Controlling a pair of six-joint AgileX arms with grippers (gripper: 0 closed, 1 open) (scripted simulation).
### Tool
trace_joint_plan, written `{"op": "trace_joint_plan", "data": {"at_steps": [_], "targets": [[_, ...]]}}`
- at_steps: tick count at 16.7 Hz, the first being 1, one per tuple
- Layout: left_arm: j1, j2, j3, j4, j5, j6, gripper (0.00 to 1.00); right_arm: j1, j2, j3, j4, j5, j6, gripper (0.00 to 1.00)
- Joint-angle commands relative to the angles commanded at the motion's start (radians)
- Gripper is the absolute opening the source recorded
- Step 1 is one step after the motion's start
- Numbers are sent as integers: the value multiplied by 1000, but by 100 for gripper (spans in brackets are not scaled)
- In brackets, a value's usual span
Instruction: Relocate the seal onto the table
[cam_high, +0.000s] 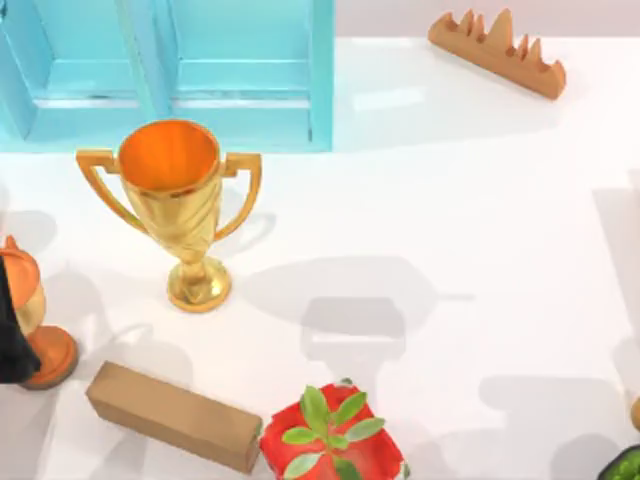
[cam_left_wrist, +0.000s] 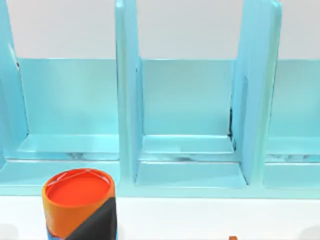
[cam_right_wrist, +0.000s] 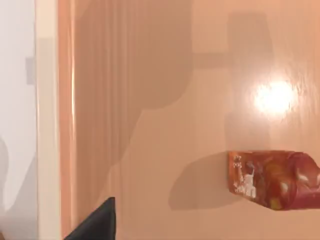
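The seal (cam_right_wrist: 274, 180) is being seen in the right wrist view. It is lying on a glossy surface, apart from a dark part of the right gripper (cam_right_wrist: 95, 222). Pale markings are being carried on its dark red body, but they are too blurred to be read. Whether this gripper is wide or narrow cannot be told.

In the top view, the left gripper (cam_high: 14, 335) is being shown as a dark shape at the left edge of the white desk (cam_high: 480, 200); its state cannot be told either.

A green plant (cam_high: 328, 428) is being held in the red pot (cam_high: 375, 455) at the near edge, just beside the long tan box (cam_high: 172, 415). The gold trophy (cam_high: 182, 205), with its orange inside, is standing upright before the light blue cabinet (cam_high: 250, 75). In the left wrist view, an orange cylinder (cam_left_wrist: 75, 197) with a red top is standing before the cabinet's open compartments.
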Motion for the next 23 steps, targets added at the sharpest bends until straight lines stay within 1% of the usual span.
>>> {"op": "trace_joint_plan", "data": {"at_steps": [5, 9, 19, 21, 23], "targets": [[0, 0, 0, 0, 0, 0, 100, -109, 360, 284, -256, 0, -107, 100], [0, 0, 0, 0, 0, 0, 100, -158, 506, 413, -361, 0, -153, 100], [0, 0, 0, 0, 0, 0, 100, -170, 528, 421, -364, 0, -165, 100], [0, 0, 0, 0, 0, 0, 100, -175, 545, 400, -320, 0, -169, 100], [0, 0, 0, 0, 0, 0, 100, -175, 573, 356, -236, 0, -170, 100]]}}
